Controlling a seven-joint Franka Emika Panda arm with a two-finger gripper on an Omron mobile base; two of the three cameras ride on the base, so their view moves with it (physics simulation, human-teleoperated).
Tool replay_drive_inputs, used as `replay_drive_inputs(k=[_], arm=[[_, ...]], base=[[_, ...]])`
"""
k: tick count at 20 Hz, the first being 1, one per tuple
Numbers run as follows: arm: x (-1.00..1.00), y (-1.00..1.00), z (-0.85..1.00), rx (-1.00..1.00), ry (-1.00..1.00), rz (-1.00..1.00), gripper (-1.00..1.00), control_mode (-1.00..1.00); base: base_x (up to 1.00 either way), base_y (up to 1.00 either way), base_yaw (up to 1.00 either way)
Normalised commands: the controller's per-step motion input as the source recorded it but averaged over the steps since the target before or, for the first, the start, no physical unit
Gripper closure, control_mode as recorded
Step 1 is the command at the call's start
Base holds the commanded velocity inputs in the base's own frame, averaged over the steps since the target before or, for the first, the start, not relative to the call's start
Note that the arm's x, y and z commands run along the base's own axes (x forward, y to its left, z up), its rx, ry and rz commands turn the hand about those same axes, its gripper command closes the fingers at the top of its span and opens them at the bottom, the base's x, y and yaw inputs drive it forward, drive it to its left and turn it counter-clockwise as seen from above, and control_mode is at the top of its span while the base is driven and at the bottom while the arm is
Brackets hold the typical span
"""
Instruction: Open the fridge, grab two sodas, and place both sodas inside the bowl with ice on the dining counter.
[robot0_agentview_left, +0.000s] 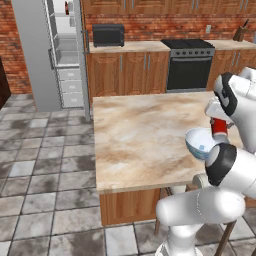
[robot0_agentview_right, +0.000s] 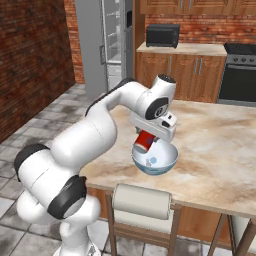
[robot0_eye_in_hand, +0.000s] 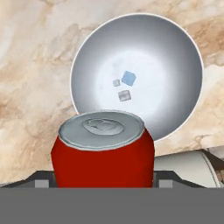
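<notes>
My gripper (robot0_agentview_right: 149, 136) is shut on a short red soda can (robot0_agentview_right: 145, 141) with a silver top and holds it tilted just above the near rim of the bowl with ice (robot0_agentview_right: 159, 161). In the hand view the can (robot0_eye_in_hand: 103, 151) sits between the fingers, with the bowl's white inside (robot0_eye_in_hand: 170, 57) and a few ice pieces (robot0_eye_in_hand: 124, 85) beyond it. The bowl (robot0_agentview_left: 199, 145) rests near the front right of the dining counter (robot0_agentview_left: 145, 140). The fridge (robot0_agentview_left: 65, 45) stands open at the back left, shelves showing. A small red item (robot0_agentview_left: 66, 7) sits high inside it.
A microwave (robot0_agentview_left: 108, 35) and a black stove (robot0_agentview_left: 190, 65) line the wall counter behind the island. A chair back (robot0_agentview_right: 142, 202) presses against the island's near edge below the bowl. Tiled floor lies open between the island and the fridge.
</notes>
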Motion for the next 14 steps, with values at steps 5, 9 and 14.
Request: replay_drive_inputs(k=[5,9,14], arm=[[0.35,-0.01,-0.13,-0.01,0.11,-0.04,1.00,-1.00],[0.32,0.00,-0.18,0.00,0.08,-0.03,1.00,-1.00],[0.05,0.00,-0.31,0.00,0.02,-0.02,1.00,-1.00]], base=[[0.00,0.00,0.00],[0.00,0.00,0.00],[0.00,0.00,0.00]])
